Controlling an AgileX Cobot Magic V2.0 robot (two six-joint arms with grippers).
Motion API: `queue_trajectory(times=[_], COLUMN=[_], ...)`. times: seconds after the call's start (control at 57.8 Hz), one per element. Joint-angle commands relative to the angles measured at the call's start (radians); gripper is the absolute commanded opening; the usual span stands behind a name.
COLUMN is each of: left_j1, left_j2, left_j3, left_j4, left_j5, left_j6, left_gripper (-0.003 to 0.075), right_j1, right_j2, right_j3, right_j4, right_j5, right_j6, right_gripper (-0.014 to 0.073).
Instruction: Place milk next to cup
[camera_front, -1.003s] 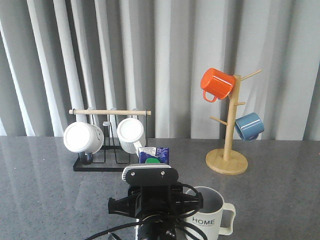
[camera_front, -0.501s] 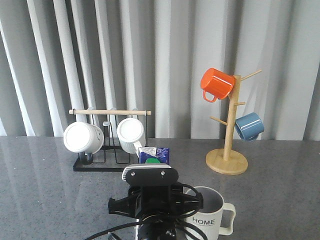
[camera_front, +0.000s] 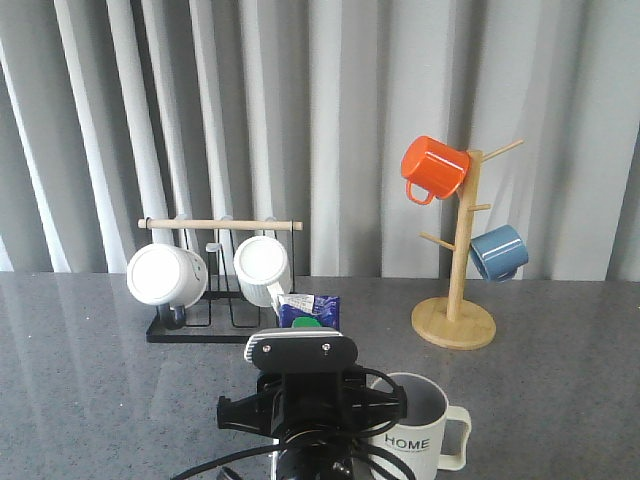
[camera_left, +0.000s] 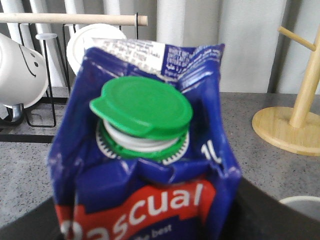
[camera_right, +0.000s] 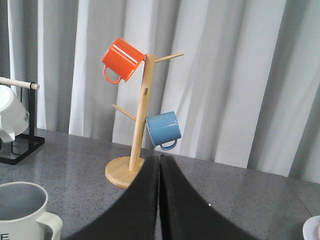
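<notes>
We see the milk (camera_left: 145, 165) held in the left hand (camera_front: 300, 405), just left of the cup (camera_front: 415, 430); whether it rests on the bench (camera_front: 80, 380) is unclear. Right hand (camera_right: 159, 200) closed, empty. Risk: releasing early could tip the carton against the cup.

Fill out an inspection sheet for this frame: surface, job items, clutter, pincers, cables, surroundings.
Surface: grey speckled table.
Job items: milk close before the left wrist camera, cap on; HOME cup upright at the robot's right of it.
Clutter: black rack with white mugs; wooden mug tree holding an orange mug and a blue mug.
Pincers: left pincer on the milk, grip hidden; right pincer shut, empty.
Cables: black cables on the left arm.
Surroundings: pale curtain.
</notes>
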Motion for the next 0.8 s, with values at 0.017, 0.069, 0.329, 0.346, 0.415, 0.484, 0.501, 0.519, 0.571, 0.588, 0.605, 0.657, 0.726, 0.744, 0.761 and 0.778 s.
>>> queue_trajectory(times=[0.017,0.069,0.329,0.346,0.415,0.484,0.501,0.519,0.571,0.588,0.605,0.657,0.726,0.744,0.761,0.778], left_j1=[-0.013,-0.013,-0.013,-0.013,-0.013,-0.014,-0.016,-0.018,-0.021,-0.024,-0.028,-0.032,-0.043,-0.045,-0.049,-0.052], left_j2=[-0.043,-0.043,-0.043,-0.043,-0.043,-0.044,-0.044,-0.045,-0.046,-0.046,-0.048,-0.056,-0.073,-0.076,-0.084,-0.091], left_j3=[-0.018,-0.018,-0.018,-0.018,-0.018,-0.018,-0.018,-0.018,-0.018,-0.018,-0.019,-0.019,-0.019,-0.019,-0.019,-0.019], left_j4=[0.007,0.007,0.007,0.007,0.007,0.007,0.007,0.008,0.009,0.009,0.009,0.013,0.036,0.041,0.051,0.060], left_j5=[-0.003,-0.007,-0.008,-0.008,-0.008,-0.006,-0.006,-0.008,-0.020,-0.023,-0.029,-0.047,-0.073,-0.079,-0.088,-0.094], left_j6=[0.001,0.001,0.010,0.010,0.010,0.010,0.010,0.010,0.010,0.010,0.010,0.010,0.010,0.012,0.014,0.017], left_gripper=[0.0298,0.0335,0.0612,0.0631,0.0715,0.0734,0.0734,0.0733,0.0729,0.0727,0.0726,0.0723,0.0722,0.0722,0.0722,0.0722], right_j1=[-0.005,-0.005,-0.005,-0.005,-0.005,-0.005,-0.005,-0.005,-0.005,-0.005,-0.005,-0.005,-0.005,-0.005,-0.005,-0.005], right_j2=[-0.001,-0.001,-0.001,-0.001,-0.001,-0.001,-0.001,-0.001,-0.001,-0.001,-0.001,-0.001,-0.001,-0.001,-0.001,-0.001], right_j3=[-0.031,-0.031,-0.031,-0.031,-0.031,-0.031,-0.031,-0.031,-0.031,-0.031,-0.031,-0.031,-0.031,-0.031,-0.031,-0.031], right_j4=[-0.006,-0.006,-0.006,-0.006,-0.006,-0.006,-0.006,-0.006,-0.006,-0.006,-0.006,-0.006,-0.006,-0.006,-0.006,-0.006], right_j5=[-0.070,-0.070,-0.070,-0.070,-0.070,-0.070,-0.070,-0.070,-0.070,-0.070,-0.070,-0.070,-0.070,-0.070,-0.070,-0.070], right_j6=[-0.004,-0.004,-0.004,-0.004,-0.004,-0.004,-0.004,-0.004,-0.004,-0.004,-0.004,-0.004,-0.004,-0.004,-0.004,-0.004], right_gripper=[-0.0009,-0.0009,-0.0009,-0.0009,-0.0009,-0.0009,-0.0009,-0.0009,-0.0009,-0.0009,-0.0009,-0.0009,-0.0009,-0.0009,-0.0009,-0.0009])
